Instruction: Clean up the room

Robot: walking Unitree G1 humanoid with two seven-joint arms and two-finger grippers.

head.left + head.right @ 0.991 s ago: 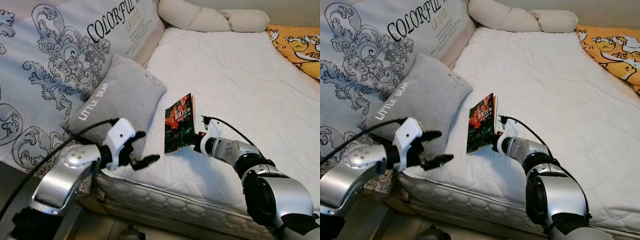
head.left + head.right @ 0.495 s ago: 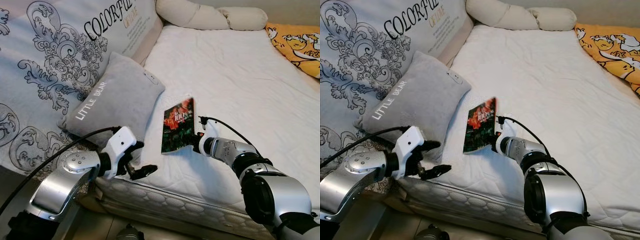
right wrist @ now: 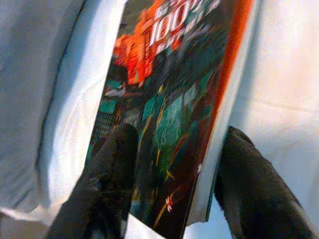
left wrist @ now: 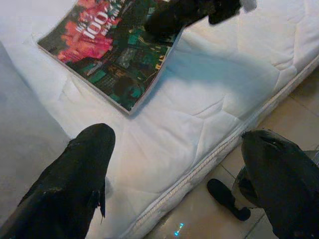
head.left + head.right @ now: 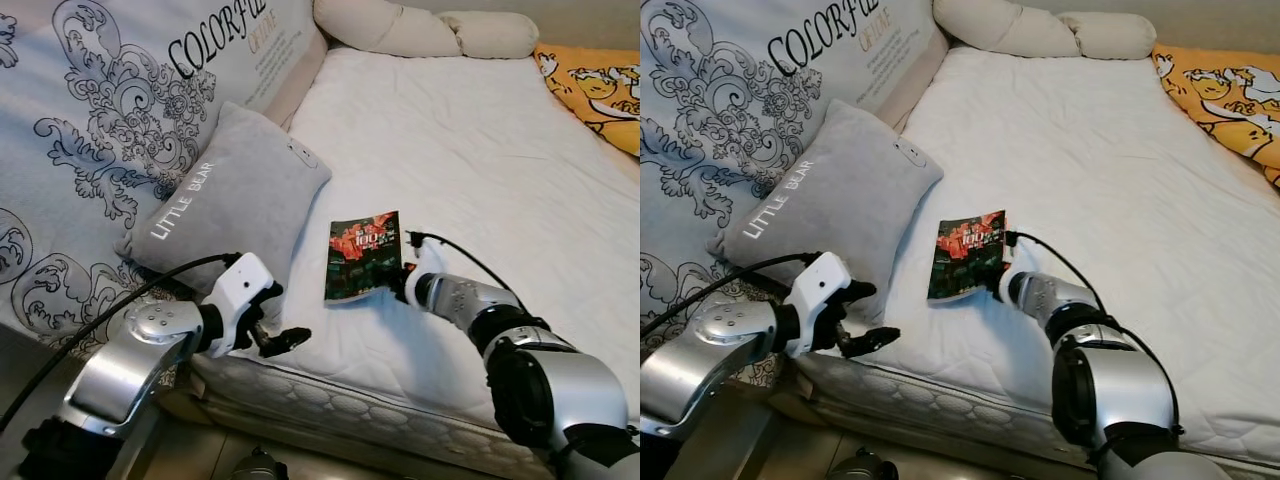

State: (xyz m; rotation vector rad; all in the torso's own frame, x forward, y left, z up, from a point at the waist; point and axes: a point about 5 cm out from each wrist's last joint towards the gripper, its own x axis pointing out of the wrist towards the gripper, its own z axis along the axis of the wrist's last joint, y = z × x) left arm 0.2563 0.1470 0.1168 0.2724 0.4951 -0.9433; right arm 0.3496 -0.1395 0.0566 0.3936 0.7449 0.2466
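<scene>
A book point(image 5: 362, 255) with a dark red and green cover lies tilted low on the white mattress point(image 5: 480, 150), close to its near edge. My right gripper point(image 5: 392, 280) is shut on the book's near right corner; in the right wrist view one finger point(image 3: 112, 174) lies on the cover and the other sits behind the orange spine of the book point(image 3: 174, 124). My left gripper point(image 5: 272, 325) hangs open at the mattress edge, left of the book and apart from it, beside the grey pillow point(image 5: 235, 205). In the left wrist view the book point(image 4: 112, 47) lies beyond the open fingers point(image 4: 75, 184).
The grey "LITTLE BEAR" pillow leans on a large printed cushion point(image 5: 100, 110). A cream bolster point(image 5: 420, 35) lies at the bed's far end, an orange blanket point(image 5: 595, 90) at the far right. Tiled floor point(image 4: 279, 99) lies below the mattress edge.
The book has tipped from standing nearly upright to lying low on the mattress, still in my right gripper. My left gripper has sunk slightly toward the mattress edge.
</scene>
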